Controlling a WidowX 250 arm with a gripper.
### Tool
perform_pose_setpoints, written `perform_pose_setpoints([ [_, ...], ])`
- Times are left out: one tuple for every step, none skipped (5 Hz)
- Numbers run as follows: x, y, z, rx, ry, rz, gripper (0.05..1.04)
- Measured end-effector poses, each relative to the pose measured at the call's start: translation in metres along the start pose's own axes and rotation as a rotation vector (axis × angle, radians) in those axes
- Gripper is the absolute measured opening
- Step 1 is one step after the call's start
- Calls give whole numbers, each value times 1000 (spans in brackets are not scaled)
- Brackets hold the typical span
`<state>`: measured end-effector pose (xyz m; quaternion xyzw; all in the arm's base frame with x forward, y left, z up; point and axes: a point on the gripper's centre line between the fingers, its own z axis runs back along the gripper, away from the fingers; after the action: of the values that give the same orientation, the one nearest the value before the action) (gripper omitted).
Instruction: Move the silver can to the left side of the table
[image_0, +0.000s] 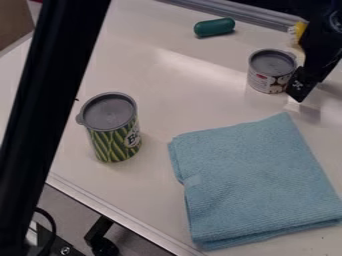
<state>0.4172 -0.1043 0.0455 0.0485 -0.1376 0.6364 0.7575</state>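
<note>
White table (174, 100); two cans (270, 75); one cloth (257, 180); one green cylinder (214, 27); one gripper (299, 90)

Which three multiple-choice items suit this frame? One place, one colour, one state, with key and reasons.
1. Where is the claw?
A) By the short can
B) Over the cloth
C) By the green-patterned can

2. What colour is the cloth?
A) Red
B) Light blue
C) Yellow

3. How does the green-patterned can stand?
A) On its side
B) Upside down
C) Upright

Key:
1 A: it's at the short can's right edge in view.
2 B: its top layer is light blue.
3 C: its grey lid faces up.
</note>
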Motion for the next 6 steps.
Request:
perform_pose_setpoints([
  [13,0,-6,19,46,48,997],
  [25,3,-14,39,60,89,997],
  [42,6,-13,44,75,135,997],
  [60,12,-7,38,96,163,997],
  [78,22,-9,31,96,120,997],
  [96,34,-10,1,85,104,997],
])
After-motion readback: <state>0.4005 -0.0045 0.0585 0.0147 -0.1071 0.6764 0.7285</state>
